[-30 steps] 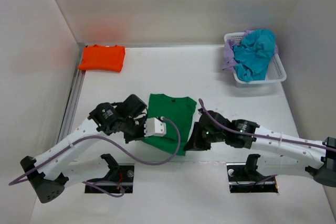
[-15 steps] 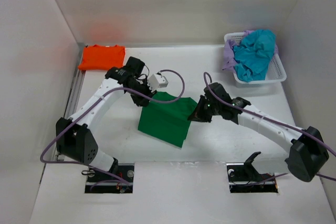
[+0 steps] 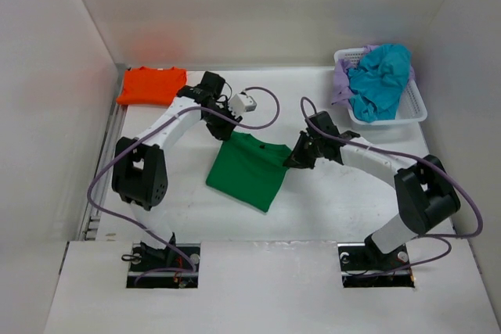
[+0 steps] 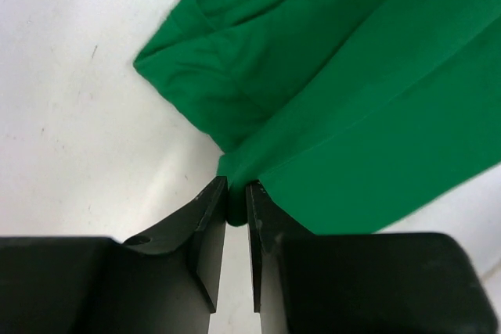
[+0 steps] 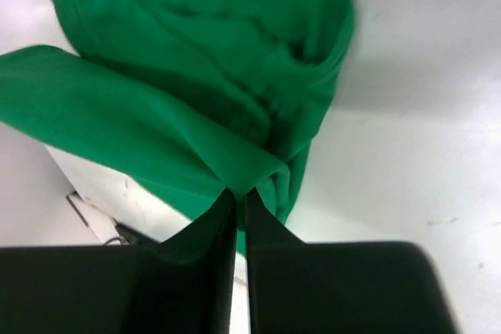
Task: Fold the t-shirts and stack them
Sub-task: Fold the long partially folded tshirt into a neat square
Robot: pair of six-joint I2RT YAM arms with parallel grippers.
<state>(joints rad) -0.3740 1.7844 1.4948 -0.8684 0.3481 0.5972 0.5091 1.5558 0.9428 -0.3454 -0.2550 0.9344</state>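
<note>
Inspection found the green t-shirt (image 3: 249,170) lying mid-table, doubled over, its collar label showing in both wrist views, well apart from the folded orange t-shirt (image 3: 153,86) at the far left corner. The teal t-shirt (image 3: 381,76) and the lavender t-shirt (image 3: 340,84) lay bunched in the white basket (image 3: 415,111) at the far right. The left gripper (image 4: 236,189) had its jaws drawn nearly together on a thin fold at the green shirt's far left corner. The right gripper (image 5: 239,197) was pinched likewise on the far right corner. The step in hand was judged to be laying the carried edge over the shoulder line to finish a fold. To do it well, both corners should be set level with the layer beneath and kept taut between the two grips so no slack puckers the middle. They should then be lowered onto the cloth and let go together, and the fingers should lift straight up rather than drag the top layer askew. In the top view the shirt sat skewed on the table (image 3: 352,201), so squaring it before the next fold appeared advisable. The left arm stood with its elbow raised near the left wall, forearm running away from the base and wrist turned back down toward the shirt. The right arm had its elbow out to the right, forearm reaching leftward and low to the cloth.
</note>
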